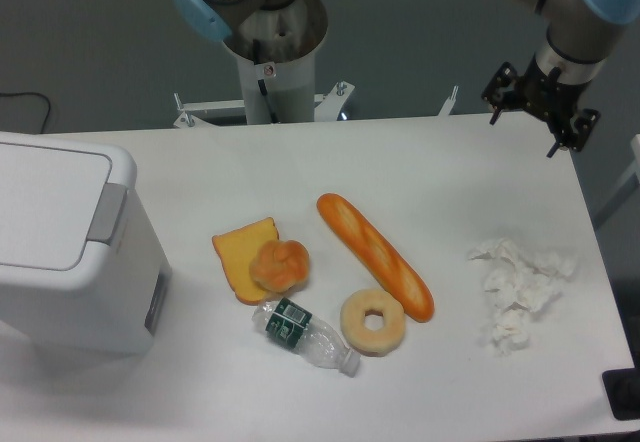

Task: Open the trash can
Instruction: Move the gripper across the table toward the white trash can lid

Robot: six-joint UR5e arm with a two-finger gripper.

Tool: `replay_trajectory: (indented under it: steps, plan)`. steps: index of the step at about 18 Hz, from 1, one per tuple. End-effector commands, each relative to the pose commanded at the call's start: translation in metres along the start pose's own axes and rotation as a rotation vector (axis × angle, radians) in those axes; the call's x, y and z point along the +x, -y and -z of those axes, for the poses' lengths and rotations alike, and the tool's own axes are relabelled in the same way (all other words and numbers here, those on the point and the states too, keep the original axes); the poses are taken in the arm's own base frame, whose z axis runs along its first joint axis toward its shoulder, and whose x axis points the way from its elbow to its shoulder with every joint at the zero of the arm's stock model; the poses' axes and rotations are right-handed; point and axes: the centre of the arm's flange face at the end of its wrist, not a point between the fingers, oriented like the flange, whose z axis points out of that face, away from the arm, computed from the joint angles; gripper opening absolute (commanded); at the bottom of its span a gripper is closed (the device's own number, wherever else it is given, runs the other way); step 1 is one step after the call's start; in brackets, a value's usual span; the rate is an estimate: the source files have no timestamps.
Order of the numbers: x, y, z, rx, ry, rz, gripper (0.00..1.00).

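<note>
The trash can (70, 292) is a large white boxy bin at the left edge of the table. Its flat lid (45, 207) lies closed. A grey push tab (108, 212) sits on the lid's right edge, and a grey slot (157, 302) is on the right side wall. My gripper (523, 132) hangs over the far right corner of the table, far from the bin. Its two black fingers are spread apart with nothing between them.
In the middle of the table lie a slice of toast (240, 252), a round bun (280, 265), a baguette (375, 255), a donut (373, 321) and a small plastic bottle (303, 334). Crumpled white tissue (520, 292) lies at the right. The arm's pedestal (270, 62) stands behind the table.
</note>
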Motion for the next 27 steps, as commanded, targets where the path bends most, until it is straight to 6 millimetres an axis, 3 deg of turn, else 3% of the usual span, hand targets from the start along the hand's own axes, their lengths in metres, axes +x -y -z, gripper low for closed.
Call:
replay_trajectory:
  steps: [8,10,16,19,23,27]
  plan:
    - [0.004,0.009,0.0,0.016,-0.005,-0.012,1.0]
    - [0.011,0.009,-0.003,0.01,-0.002,0.007,1.0]
    - [0.029,0.014,0.014,0.013,0.041,0.252,1.0]
    - [0.045,0.033,-0.005,0.04,0.009,0.229,1.0]
    - [0.065,0.037,-0.004,0.042,0.01,0.235,1.0]
    - [0.094,0.078,0.007,0.08,-0.003,0.33,0.49]
